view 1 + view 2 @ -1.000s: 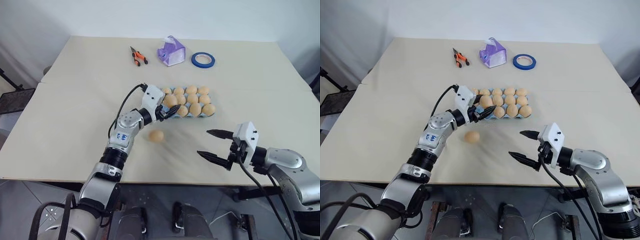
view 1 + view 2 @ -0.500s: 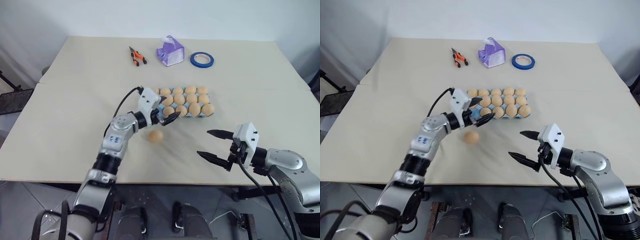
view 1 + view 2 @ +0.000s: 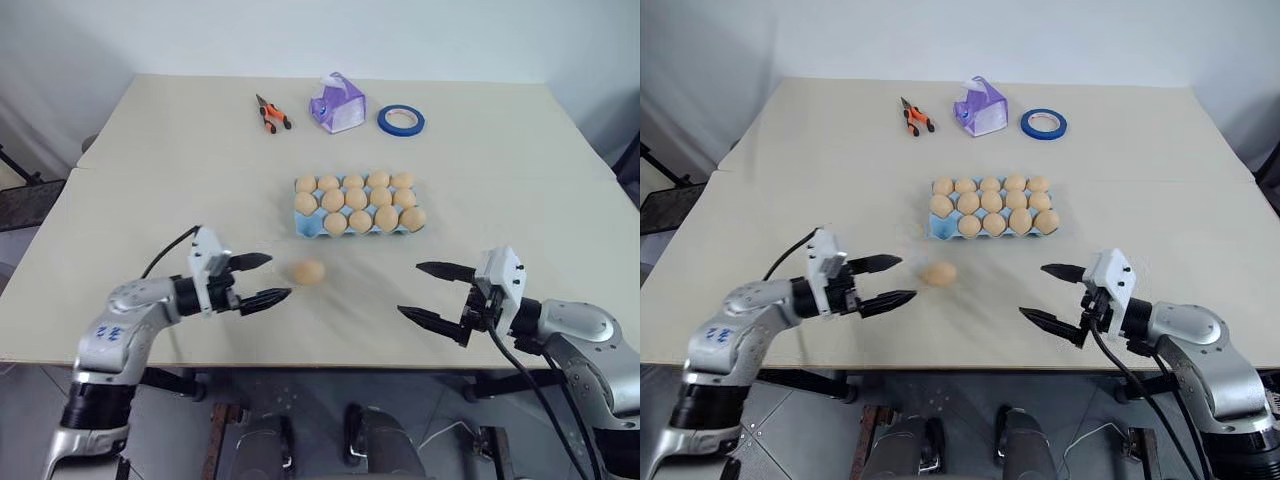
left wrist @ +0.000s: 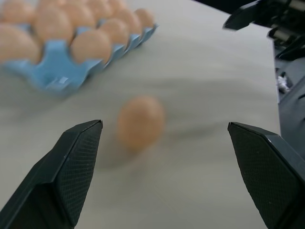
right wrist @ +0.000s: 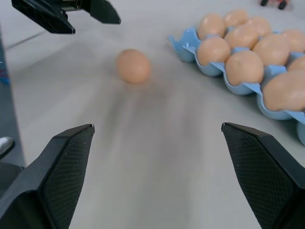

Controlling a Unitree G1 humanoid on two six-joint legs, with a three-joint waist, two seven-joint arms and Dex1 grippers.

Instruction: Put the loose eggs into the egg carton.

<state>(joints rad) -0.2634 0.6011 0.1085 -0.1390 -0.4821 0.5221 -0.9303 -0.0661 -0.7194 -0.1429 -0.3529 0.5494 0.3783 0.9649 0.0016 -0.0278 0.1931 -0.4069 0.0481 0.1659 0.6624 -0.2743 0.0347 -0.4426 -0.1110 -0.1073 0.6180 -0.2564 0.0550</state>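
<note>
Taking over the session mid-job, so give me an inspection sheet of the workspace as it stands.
Surface: beige table, bare in front.
Job's things: egg carton holds fourteen eggs, near-left cup empty; one loose egg on the table before it.
Clutter: pliers, purple-and-white box, blue tape roll along the far edge.
Claws: left claw open, empty; right claw open, empty.
Cables: black lead on each wrist.
Surroundings: pale wall, grey floor.

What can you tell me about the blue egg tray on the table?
The egg carton is a light blue moulded tray with no lid, looking like pressed pulp, lying flat near the middle of the table. It has three rows of five cups; fourteen hold pale orange-tan eggs, and the near corner cup on the robot's left is empty. One more loose egg lies on the table just in front of it, not touching. No gripper touches the carton.
</note>
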